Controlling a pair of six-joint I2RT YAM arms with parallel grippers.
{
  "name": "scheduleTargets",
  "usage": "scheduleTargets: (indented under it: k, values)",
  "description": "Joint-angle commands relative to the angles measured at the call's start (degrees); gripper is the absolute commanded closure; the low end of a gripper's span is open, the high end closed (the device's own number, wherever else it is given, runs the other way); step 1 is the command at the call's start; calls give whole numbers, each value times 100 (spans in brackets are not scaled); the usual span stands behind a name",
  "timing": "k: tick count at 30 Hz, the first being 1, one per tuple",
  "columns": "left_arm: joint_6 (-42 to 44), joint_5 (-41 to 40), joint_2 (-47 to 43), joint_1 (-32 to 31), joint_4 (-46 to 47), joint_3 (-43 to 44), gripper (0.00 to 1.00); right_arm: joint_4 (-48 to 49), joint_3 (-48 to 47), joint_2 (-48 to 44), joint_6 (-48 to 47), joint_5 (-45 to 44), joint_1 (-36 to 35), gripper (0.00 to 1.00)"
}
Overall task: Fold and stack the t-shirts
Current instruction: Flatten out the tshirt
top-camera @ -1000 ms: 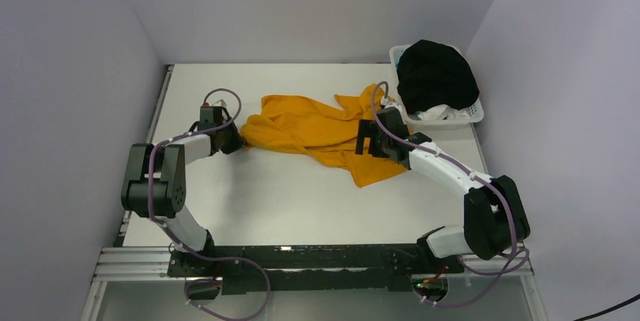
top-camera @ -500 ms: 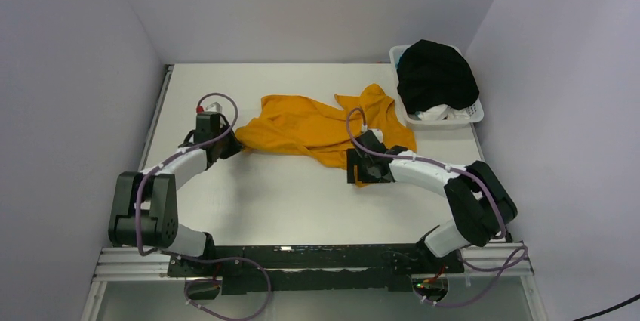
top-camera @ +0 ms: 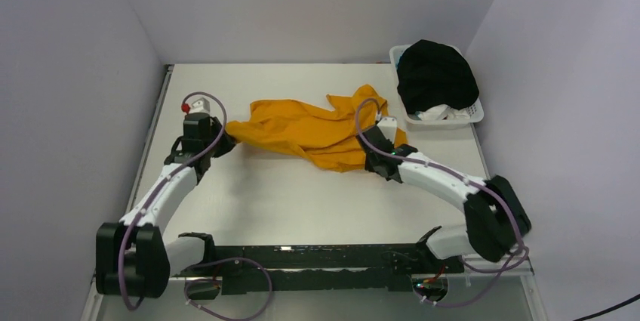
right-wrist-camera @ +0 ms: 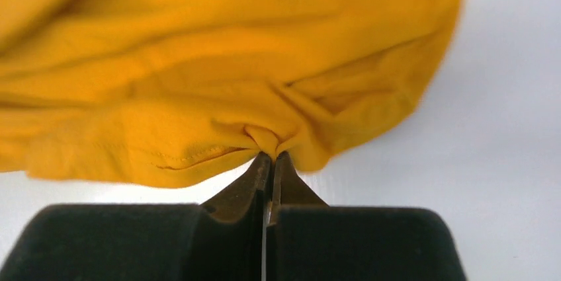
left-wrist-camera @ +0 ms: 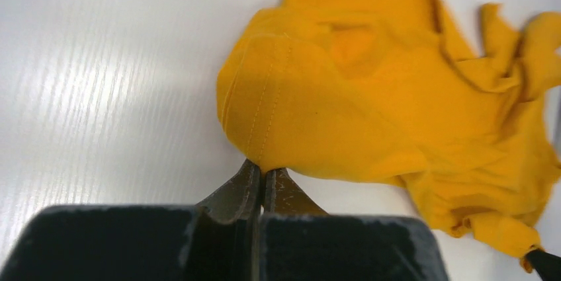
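A mustard-orange t-shirt (top-camera: 302, 132) lies crumpled across the middle of the white table, stretched between both arms. My left gripper (top-camera: 221, 142) is shut on the shirt's left edge; in the left wrist view the left gripper (left-wrist-camera: 263, 174) pinches a stitched hem of the orange t-shirt (left-wrist-camera: 370, 96). My right gripper (top-camera: 370, 161) is shut on the shirt's lower right edge; in the right wrist view the right gripper (right-wrist-camera: 271, 157) clamps a bunched fold of the orange t-shirt (right-wrist-camera: 218, 63). A black t-shirt (top-camera: 436, 75) is heaped in the basket at the back right.
A white plastic basket (top-camera: 474, 113) stands at the table's back right corner, holding the black cloth and something white. Grey walls close the table in on the left, back and right. Bare white tabletop (top-camera: 287, 200) lies between the shirt and the arm bases.
My right gripper went from open to shut on the shirt's lower edge. The left arm pulled its held corner further left and back, and the shirt stretched out between the two grippers.
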State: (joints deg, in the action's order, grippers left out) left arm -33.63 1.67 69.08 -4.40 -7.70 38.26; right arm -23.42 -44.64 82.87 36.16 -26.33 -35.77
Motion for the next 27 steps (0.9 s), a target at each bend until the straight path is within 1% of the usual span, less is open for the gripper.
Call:
scheduleTargets:
  k: [1, 3, 6, 11, 15, 17, 20, 24, 27]
  values:
    - [64, -150, -977, -14, -117, 373, 100, 90, -580, -1357, -358, -906, -2, 100]
    - [47, -150, -1353, -17, -218, 544, 100, 208, -832, -1827, -605, -1032, 4, 100]
    - [136, -379, -1818, -17, -502, 980, 100, 272, -1304, -2243, -1049, -1091, 1, 100]
    - [304, -1027, -2569, -19, -1177, 2134, 100, 200, -2630, -2696, -1887, -1249, 0, 100]
    - [587, -1288, -3072, -17, -1628, 3046, 100, 176, -3699, -2918, -2339, -646, 0, 100]
    - [654, -1411, -3228, -16, -1856, 3520, 100, 99, -4290, -2936, -2552, 36, 4, 100]
    - [776, -1409, -3435, -17, -1937, 4056, 100, 59, -5042, -2924, -2735, 692, 0, 100]
    - [907, -1214, -3621, -12, -2026, 4605, 100, 37, -6016, -2724, -3055, 806, 3, 100]
    - [995, -1172, -3606, -16, -2041, 4898, 100, 140, -6525, -2469, -3376, 718, -1, 100]
